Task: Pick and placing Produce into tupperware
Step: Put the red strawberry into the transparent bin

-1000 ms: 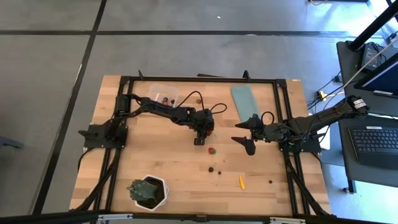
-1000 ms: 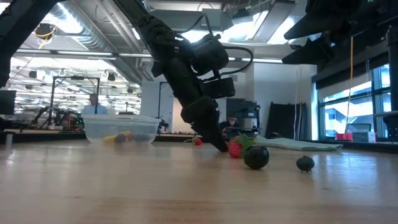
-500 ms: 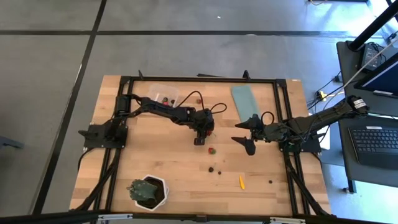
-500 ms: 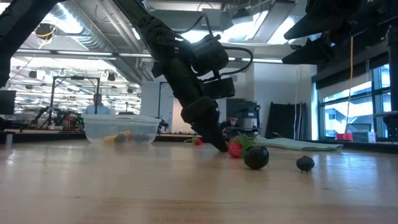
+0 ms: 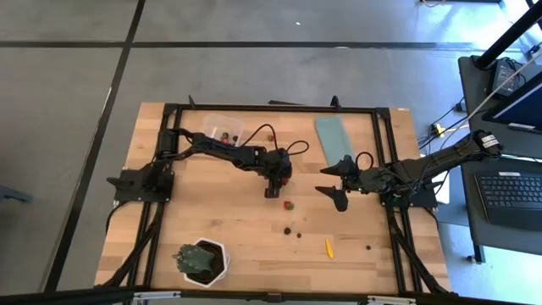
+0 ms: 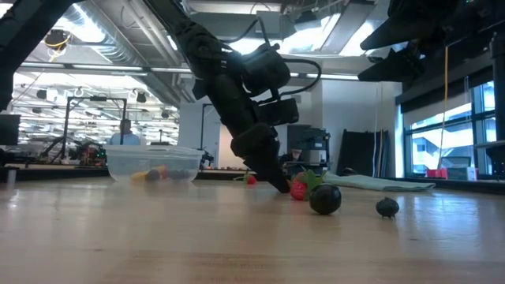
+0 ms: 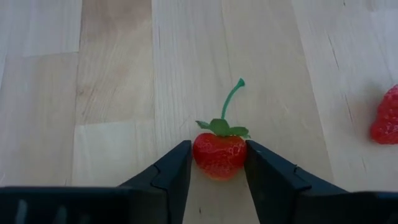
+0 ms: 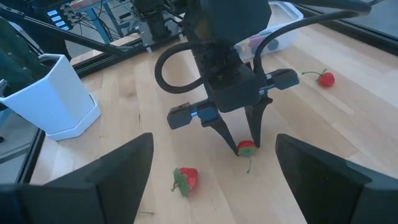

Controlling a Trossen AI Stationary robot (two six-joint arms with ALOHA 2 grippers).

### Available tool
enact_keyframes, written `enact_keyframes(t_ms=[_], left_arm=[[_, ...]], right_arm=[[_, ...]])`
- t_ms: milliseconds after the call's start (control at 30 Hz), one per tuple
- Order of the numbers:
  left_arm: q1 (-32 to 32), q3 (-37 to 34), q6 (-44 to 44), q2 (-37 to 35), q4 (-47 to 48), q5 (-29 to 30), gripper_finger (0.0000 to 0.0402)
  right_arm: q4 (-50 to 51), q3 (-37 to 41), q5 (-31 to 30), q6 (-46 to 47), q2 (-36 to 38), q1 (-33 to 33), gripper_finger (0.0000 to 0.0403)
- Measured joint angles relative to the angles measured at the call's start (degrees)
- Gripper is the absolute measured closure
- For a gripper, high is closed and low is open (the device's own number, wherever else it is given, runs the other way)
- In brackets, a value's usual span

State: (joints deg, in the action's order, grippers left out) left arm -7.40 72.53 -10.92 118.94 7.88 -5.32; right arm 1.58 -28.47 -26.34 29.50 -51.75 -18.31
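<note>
My left gripper (image 7: 216,177) stands fingers-down on the table's middle (image 5: 271,191), shut on a small red strawberry (image 7: 219,152) with a green stem. The right wrist view shows the same strawberry (image 8: 247,148) at the tips of those fingers. The clear tub (image 5: 223,127) sits by the far edge with a few pieces inside. More produce lies loose: a second strawberry (image 5: 289,204), two dark pieces (image 5: 293,231), a yellow-orange piece (image 5: 329,247), a dark piece (image 5: 368,247) and a red piece (image 5: 273,135). My right gripper (image 5: 339,185) hovers open to the right. My left gripper pinches the strawberry between its two fingers, one on each side of the red body (image 7: 200,155). The fingers (image 8: 254,127) come from above, slanting down. The strawberry sits on the table, its stem (image 7: 233,96) pointing away from the gripper.
A flat teal cloth (image 5: 333,140) lies right of the tub near the far edge. A green plant in a white pot (image 5: 201,261) stands at the near left. Black frame rails (image 5: 271,108) border the table. Bare wood lies between the tub and the left gripper.
</note>
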Motion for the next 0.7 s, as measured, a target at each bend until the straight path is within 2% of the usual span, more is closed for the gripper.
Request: enact_keyframes(t_ms=[400, 700], left_arm=[[0.0, 0.0, -0.2, 0.1, -1.3, -0.2, 0.0276], [0.1, 0.0, -0.2, 0.1, -1.4, -0.2, 0.0260]], right_arm=[[0.0, 0.0, 0.0, -0.2, 0.0, 0.0, 0.0064], [0.0, 0.0, 0.0, -0.2, 0.0, 0.0, 0.0064]])
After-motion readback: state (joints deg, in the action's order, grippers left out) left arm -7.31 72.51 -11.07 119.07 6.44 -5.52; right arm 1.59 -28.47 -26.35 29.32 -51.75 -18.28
